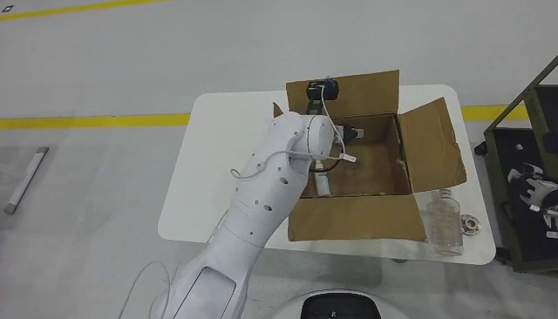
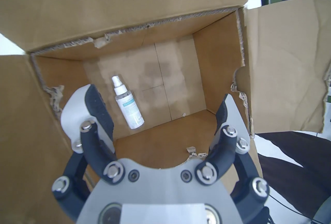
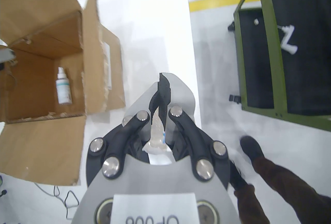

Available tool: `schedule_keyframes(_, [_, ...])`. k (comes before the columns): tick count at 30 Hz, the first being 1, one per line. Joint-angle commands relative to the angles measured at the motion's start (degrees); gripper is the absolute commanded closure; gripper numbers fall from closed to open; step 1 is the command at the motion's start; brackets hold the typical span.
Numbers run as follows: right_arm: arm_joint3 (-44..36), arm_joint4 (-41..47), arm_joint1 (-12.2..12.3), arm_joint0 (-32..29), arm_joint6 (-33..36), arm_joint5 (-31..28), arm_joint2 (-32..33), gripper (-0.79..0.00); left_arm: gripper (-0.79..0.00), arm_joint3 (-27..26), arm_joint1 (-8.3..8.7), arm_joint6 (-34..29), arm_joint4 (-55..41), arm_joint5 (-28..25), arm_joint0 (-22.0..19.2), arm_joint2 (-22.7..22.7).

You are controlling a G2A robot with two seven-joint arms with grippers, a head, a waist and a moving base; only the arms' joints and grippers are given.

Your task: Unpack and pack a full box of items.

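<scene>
On white table (image 1: 218, 171), open box (image 1: 357, 220) (yellow-lined floor (image 1: 131, 57))

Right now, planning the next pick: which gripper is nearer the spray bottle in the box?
Left. The left gripper hangs open over the box, the spray bottle lying on its floor below. The right gripper is outside the box, over the table.

The arm (image 1: 261, 188) is a smooth white shell dotted with small dark holes and trailed by a thin white cable (image 1: 323, 105), while the left end effector (image 2: 158, 97) and right end effector (image 3: 161, 85) share grey plates (image 2: 160, 191), black ribbed fingers (image 2: 97, 106) and shiny round screws (image 2: 112, 170).
</scene>
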Motion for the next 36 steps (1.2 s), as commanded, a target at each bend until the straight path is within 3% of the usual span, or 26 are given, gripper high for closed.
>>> schedule_keyframes(1, [1.65, -0.20, 0.19, -0.76, 2.85, -0.95, -0.23, 0.000, -0.785, -4.58, 0.81, -0.94, 2.05, -0.87, 1.68, -1.70])
schedule_keyframes(4, [4.26, 0.14, 0.32, -1.29, 4.48, -2.14, -2.46, 0.000, -0.785, -9.36, 1.68, -2.38, 3.60, -1.58, 3.78, -4.05])
schedule_keyframes(5, [5.14, 0.36, 0.32, -1.28, 4.27, -2.21, -3.40, -0.083, -0.785, -10.46, 1.88, -2.55, 4.03, -1.60, 4.29, -4.67])
schedule_keyframes(6, [6.04, 0.55, 0.32, -1.22, 4.25, -2.54, -4.58, -0.225, -0.785, -11.09, 2.04, -2.74, 4.47, -1.49, 4.80, -5.12])
schedule_keyframes(7, [7.09, 0.67, 0.32, -1.08, 4.26, -2.69, -5.94, -0.391, -0.785, -11.33, 2.16, -2.80, 4.91, -1.40, 5.21, -5.42])
schedule_keyframes(8, [8.00, 0.56, 0.33, -0.76, 4.19, -2.77, -7.15, -0.616, -0.785, -11.55, 2.22, -2.80, 5.06, -1.45, 5.50, -5.58])
schedule_keyframes(10, [9.98, -0.45, 0.39, -0.08, 3.90, -2.87, -9.41, -0.757, -0.785, -11.66, 2.29, -2.72, 5.40, -1.61, 5.78, -5.67])
schedule_keyframes(11, [10.85, -0.94, 0.41, 0.31, 3.92, -2.79, -10.45, -0.785, -0.785, -11.71, 2.29, -2.66, 5.51, -1.51, 5.85, -5.69])
schedule_keyframes(30, [23.70, -3.16, 0.19, 6.17, -1.22, 1.89, -21.03, -0.782, -0.785, -11.71, 2.35, -1.20, 5.91, -0.05, 5.89, -7.30])
schedule_keyframes(36, [26.81, -2.95, 0.15, 7.97, -2.29, 2.09, -23.05, -0.613, -0.785, -11.82, 2.34, -0.99, 5.93, -0.30, 5.98, -7.31])
